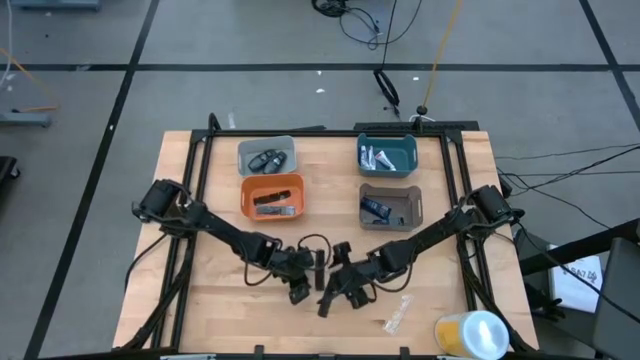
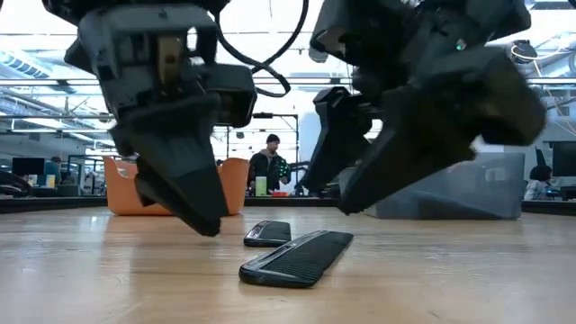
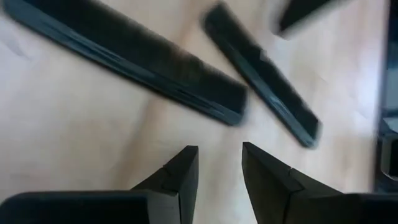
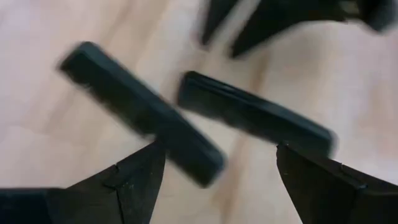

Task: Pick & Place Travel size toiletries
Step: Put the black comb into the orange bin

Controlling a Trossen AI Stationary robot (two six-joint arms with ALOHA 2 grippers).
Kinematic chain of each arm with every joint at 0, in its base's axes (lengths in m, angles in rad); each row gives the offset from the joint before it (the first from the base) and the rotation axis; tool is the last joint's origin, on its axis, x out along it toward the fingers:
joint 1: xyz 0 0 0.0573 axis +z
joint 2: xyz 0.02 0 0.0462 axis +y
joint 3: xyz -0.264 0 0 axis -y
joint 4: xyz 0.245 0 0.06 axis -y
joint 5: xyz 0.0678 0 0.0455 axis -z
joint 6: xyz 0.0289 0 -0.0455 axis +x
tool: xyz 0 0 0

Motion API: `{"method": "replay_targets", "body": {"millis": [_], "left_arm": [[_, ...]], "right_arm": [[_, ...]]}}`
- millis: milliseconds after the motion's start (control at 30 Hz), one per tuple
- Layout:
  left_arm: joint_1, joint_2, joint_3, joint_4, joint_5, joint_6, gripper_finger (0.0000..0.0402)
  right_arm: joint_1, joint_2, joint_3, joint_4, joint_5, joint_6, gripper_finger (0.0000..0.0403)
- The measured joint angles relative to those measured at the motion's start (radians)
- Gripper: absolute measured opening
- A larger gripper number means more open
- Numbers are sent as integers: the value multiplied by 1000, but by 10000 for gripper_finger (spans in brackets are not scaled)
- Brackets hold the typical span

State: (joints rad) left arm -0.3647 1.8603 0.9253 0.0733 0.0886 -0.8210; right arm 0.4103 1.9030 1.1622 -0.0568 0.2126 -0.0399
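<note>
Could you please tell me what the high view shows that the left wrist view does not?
Only the high view shows the four bins, the right arm, the clear wrapper and the yellow-and-white cylinder. Only the left wrist view shows the left gripper empty, fingers apart, above bare wood. Both show the two black stick-shaped pieces on the table.

We see a robotics lab or open workspace: beyond the pale wooden table (image 2: 90, 270) stretch rows of desks with monitors, a seated person in dark clothes (image 2: 268, 166), and bright ceiling lights overhead.
</note>
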Motion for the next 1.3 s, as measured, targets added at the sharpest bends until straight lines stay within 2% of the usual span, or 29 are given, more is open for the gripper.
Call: {"method": "replay_targets", "body": {"millis": [100,400,533,767,1133,1300], "left_arm": [[14,5,2,-20,-39,-6,122],[44,5,2,-14,-76,-77,122],[43,5,1,-12,-94,-89,122],[55,6,1,7,-89,-73,122],[55,6,0,105,-10,-23,122],[56,6,0,110,-5,-11,122]], "right_arm": [[16,3,0,5,-58,11,293],[37,124,-7,198,-23,-71,293],[24,152,-6,231,45,-74,293],[-22,152,-10,272,182,-76,293],[-59,153,-10,297,187,-44,293],[-58,153,-10,299,185,-42,293]]}}
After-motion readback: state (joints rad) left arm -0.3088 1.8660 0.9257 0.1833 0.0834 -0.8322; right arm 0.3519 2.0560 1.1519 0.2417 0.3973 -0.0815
